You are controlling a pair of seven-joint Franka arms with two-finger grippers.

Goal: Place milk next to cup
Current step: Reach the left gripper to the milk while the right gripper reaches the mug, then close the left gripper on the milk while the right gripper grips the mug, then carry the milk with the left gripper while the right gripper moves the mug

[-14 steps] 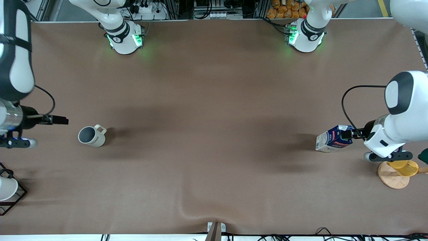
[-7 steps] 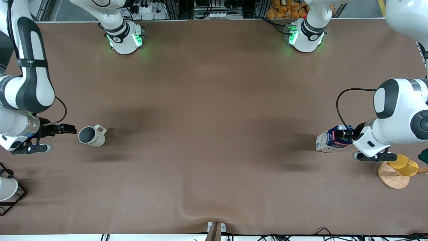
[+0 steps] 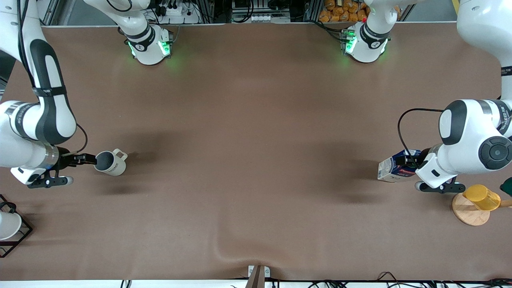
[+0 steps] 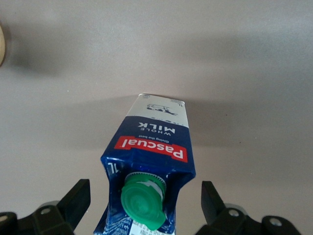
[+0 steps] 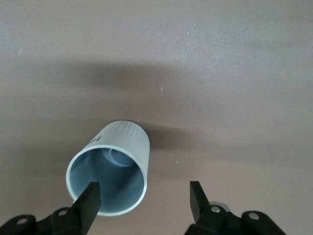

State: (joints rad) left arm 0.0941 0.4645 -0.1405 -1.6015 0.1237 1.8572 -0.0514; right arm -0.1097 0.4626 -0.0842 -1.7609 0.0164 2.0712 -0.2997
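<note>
Since prev frames: right pincer [image 3: 91, 159] moved in to rim of cup [image 3: 109, 162], one finger [image 5: 88, 203] at the rim, other outside; fingers apart, not clamped. Left pincer [image 3: 409, 161] moved in over milk [image 3: 396, 165], fingers apart either side of carton top, green cap [image 4: 144, 201] between, no grip seen. Cup at right arm's end of bench [image 3: 256, 140], milk at left arm's end, well apart. Near milk: yellow cup [image 3: 481, 197] on round-based wooden mug stand. Near mug: white cup [image 3: 8, 225] in black wire rack [image 3: 21, 237]. Bare bench btwn the two.
</note>
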